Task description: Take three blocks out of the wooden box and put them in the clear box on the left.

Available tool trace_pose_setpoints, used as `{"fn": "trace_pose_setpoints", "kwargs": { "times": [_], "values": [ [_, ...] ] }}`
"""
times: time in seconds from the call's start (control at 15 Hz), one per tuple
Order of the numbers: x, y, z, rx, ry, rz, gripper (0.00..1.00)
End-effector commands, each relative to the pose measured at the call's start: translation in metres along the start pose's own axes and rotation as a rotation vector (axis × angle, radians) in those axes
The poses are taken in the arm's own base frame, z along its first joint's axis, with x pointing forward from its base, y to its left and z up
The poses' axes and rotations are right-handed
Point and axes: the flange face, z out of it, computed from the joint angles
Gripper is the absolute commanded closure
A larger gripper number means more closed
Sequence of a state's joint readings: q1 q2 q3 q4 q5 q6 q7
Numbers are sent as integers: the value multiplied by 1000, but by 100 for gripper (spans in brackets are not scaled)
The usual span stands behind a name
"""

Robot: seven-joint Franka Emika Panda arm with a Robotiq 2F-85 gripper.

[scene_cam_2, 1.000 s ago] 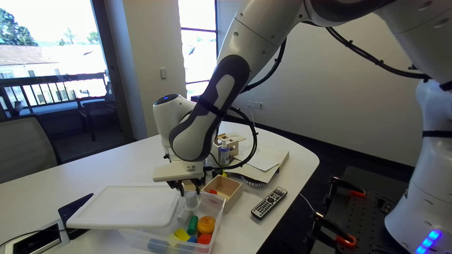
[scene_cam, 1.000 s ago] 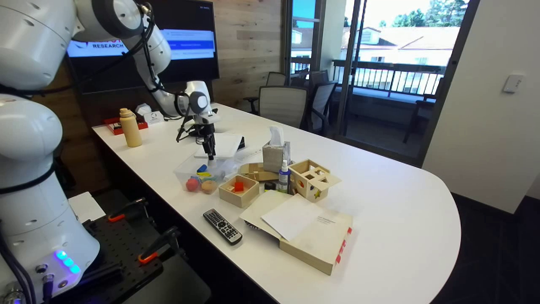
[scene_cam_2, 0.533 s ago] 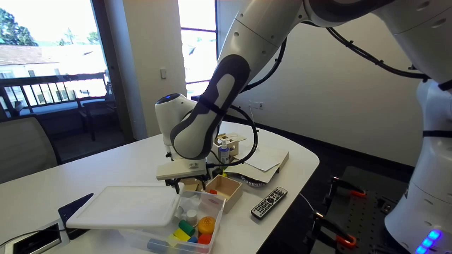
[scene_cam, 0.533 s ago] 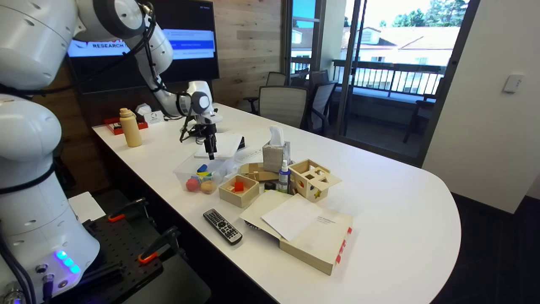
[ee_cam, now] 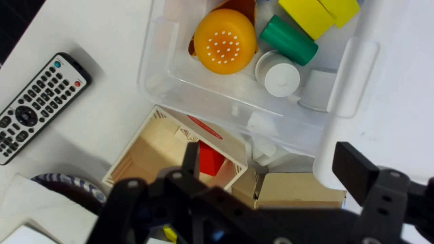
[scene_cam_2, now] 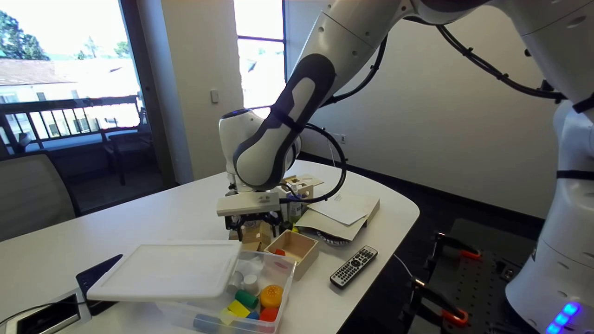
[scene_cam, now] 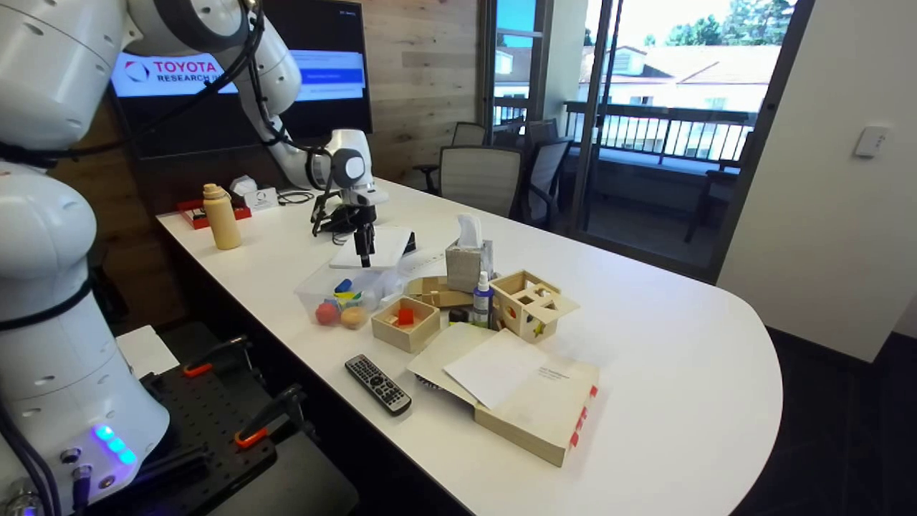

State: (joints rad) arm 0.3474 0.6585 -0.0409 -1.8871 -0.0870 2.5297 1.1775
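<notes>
My gripper (ee_cam: 268, 146) stands open in the wrist view with nothing between its fingers. In an exterior view the gripper (scene_cam_2: 260, 232) hangs above the cardboard, behind the clear box (scene_cam_2: 284, 297). That clear box (ee_cam: 200, 88) holds a green cylinder (ee_cam: 288, 40), yellow blocks (ee_cam: 307, 15), an orange dotted round piece (ee_cam: 225, 40) and two white cup-like pieces, one of them a white piece (ee_cam: 282, 80) near its middle. Beside it sits the wooden box (scene_cam_2: 306, 265), with a red block (ee_cam: 211, 158) and a pale printed block (ee_cam: 185, 134) inside. One finger partly covers the wooden box in the wrist view.
A white lid (scene_cam_2: 167, 271) lies slanted over part of the clear box. Cardboard (ee_cam: 300, 186) is under the gripper. Close by stand a spray bottle (scene_cam: 483, 301), tissue box (scene_cam: 467, 265) and holed wooden cube (scene_cam: 530, 304). A remote (scene_cam_2: 354, 266) and papers (scene_cam_2: 341, 208) lie nearby.
The gripper has let go of a white cup-like piece, which now stands in the clear box. The green cylinder has shifted. The arm has risen and moved back from the clear box.
</notes>
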Motion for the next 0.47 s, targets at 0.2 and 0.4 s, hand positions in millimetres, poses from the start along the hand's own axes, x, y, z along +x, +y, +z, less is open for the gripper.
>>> {"fn": "trace_pose_setpoints", "kwargs": {
  "times": [0.2, 0.4],
  "values": [
    [3, 19, -22, 6, -39, 7, 0],
    [3, 18, -23, 11, -44, 8, 0]
  ]
}}
